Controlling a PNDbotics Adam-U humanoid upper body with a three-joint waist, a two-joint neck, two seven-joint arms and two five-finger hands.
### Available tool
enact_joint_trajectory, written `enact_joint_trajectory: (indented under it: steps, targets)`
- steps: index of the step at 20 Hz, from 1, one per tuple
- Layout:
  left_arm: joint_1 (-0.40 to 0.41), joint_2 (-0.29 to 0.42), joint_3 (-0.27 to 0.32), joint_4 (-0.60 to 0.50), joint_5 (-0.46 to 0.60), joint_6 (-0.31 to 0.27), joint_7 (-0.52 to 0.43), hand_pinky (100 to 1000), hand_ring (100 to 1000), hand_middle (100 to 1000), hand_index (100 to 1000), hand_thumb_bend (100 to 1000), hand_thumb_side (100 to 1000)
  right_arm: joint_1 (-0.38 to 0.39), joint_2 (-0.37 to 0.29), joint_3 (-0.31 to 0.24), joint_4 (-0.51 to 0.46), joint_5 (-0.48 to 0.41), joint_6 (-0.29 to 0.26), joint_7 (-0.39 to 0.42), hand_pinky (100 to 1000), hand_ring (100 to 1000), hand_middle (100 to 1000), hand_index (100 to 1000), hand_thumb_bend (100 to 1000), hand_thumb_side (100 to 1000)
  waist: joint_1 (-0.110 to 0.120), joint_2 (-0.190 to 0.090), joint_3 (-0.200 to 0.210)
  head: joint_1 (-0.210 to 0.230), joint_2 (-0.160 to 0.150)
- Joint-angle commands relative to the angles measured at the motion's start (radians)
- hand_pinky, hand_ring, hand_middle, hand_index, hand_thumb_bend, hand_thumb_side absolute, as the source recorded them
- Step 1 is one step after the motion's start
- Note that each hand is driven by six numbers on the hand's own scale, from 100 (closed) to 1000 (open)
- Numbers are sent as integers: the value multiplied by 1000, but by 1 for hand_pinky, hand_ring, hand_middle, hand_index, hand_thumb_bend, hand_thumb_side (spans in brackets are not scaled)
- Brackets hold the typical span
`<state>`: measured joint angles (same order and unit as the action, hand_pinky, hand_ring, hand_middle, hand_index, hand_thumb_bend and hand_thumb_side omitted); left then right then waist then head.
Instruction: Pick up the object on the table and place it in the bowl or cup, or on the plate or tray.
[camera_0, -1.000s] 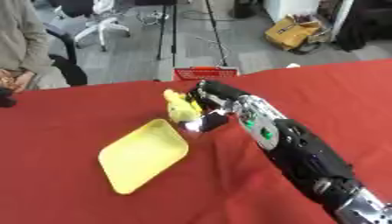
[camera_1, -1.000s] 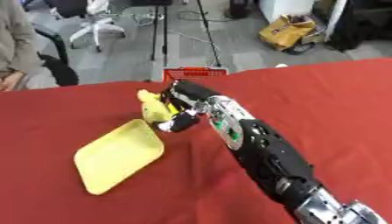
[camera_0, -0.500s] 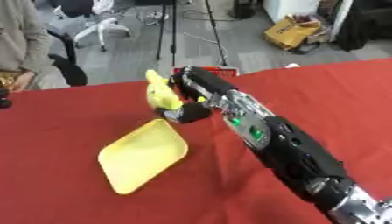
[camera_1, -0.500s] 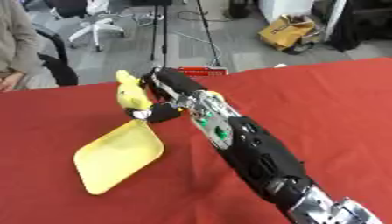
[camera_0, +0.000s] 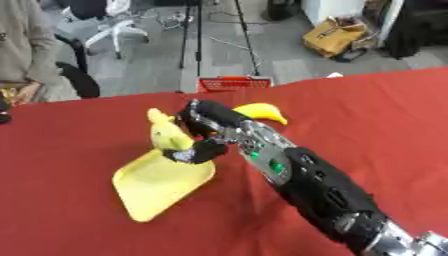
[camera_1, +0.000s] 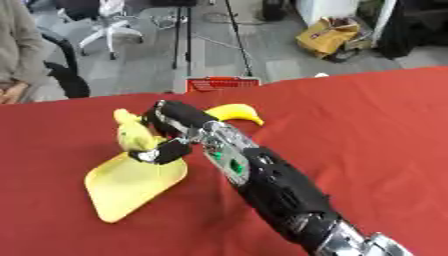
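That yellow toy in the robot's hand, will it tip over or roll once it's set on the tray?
It may tip: the toy looks tall and narrow where the right hand holds it over the tray. It probably won't roll far, since its shape looks lumpy, not round. The tray looks shallow, so its rim may not stop it.

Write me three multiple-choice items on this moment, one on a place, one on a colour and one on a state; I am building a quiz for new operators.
1. Where is the yellow toy that the right hand holds?
A. Over the far end of the tray
B. On the floor
C. At the table's right edge

2. What colour is the tray?
A. Blue
B. Yellow
C. White

3. How is the right hand?
A. Flat on the cloth
B. Open and holding nothing
C. Curled round the toy

Answers: 1 A, the toy sits above the tray's far end. 2 B, the tray is yellow on the red tablecloth. 3 C, the fingers and thumb close round the toy.
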<state>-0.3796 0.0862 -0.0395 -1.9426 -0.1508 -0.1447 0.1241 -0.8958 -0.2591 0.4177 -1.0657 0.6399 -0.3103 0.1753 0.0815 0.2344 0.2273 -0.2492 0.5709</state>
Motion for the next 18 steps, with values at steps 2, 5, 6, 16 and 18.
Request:
enact_joint_trajectory:
  steps: [2, 5, 6, 16, 18]
  targets:
    - [-14, 7, 3, -21, -1, -2, 0, 617, 628, 721, 805, 781, 842, -15, 1, -7, 1, -15, -54, 71, 344, 258, 298, 423, 450, 461, 7, -13, 0, -1, -4]
    - [-14, 7, 3, -21, -1, -2, 0, 617, 628, 721, 805, 781, 842, -16, 0, -11, 0, -20, -63, 85, 344, 258, 299, 425, 448, 462, 7, -14, 0, -2, -6]
    - [-14, 7, 3, -21, -1, -2, 0, 617, 628, 721, 805, 780, 842, -16, 0, -11, -2, -21, -64, 86, 459, 393, 450, 590, 496, 512, 7, -14, 0, -2, -7]
    - [-13, 7, 3, -21, -2, -3, 0, 618, 628, 721, 805, 780, 843, -15, -9, -2, -31, -11, -75, 155, 767, 721, 820, 929, 547, 593, 5, -16, -2, -1, -15]
    - [-13, 7, 4, -21, -3, -3, 1, 618, 628, 720, 805, 781, 843, -13, -9, -1, -30, -2, -75, 158, 769, 723, 821, 930, 532, 597, 5, -17, -3, -1, -17]
